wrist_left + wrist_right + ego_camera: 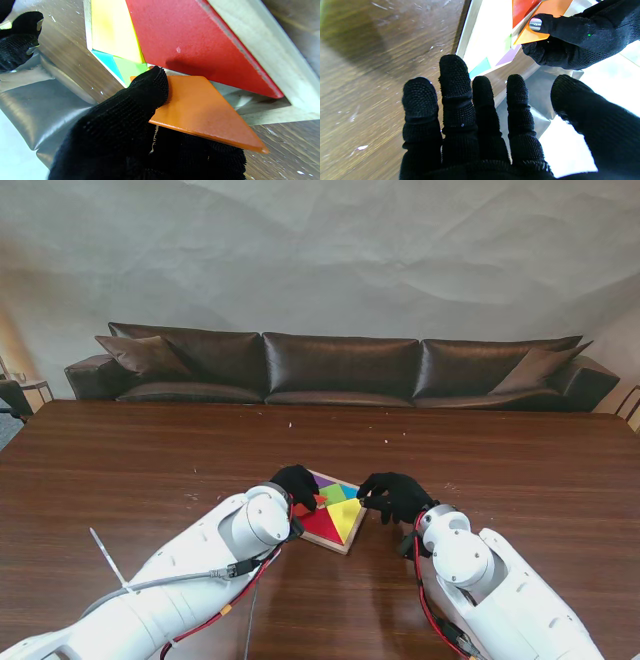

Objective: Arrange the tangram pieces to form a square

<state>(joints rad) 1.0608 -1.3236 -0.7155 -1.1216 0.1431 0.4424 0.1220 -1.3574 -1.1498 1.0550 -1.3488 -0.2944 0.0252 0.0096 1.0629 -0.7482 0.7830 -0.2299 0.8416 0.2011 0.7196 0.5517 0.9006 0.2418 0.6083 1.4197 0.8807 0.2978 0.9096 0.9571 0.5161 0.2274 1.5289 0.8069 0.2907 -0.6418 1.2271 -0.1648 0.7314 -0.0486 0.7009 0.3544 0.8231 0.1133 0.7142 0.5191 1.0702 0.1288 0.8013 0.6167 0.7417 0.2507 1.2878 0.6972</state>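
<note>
A square wooden tray (pixel 346 546) lies on the table between my hands, holding red (pixel 322 526), yellow (pixel 346 515), green (pixel 333 494), blue (pixel 350 491) and purple (pixel 322 480) pieces. My left hand (pixel 297 483) in a black glove is shut on an orange piece (pixel 202 110), pinched by thumb and fingers and tilted over the tray's empty corner beside the red triangle (pixel 200 40). My right hand (pixel 395 495) rests open at the tray's right edge, its fingers (pixel 455 100) spread and holding nothing. The right wrist view also shows the orange piece (pixel 545 15) in the left hand.
The brown wooden table (pixel 150 460) stretches wide on all sides. A dark leather sofa (pixel 340 370) stands behind its far edge. A thin white rod (pixel 105 558) lies by my left arm.
</note>
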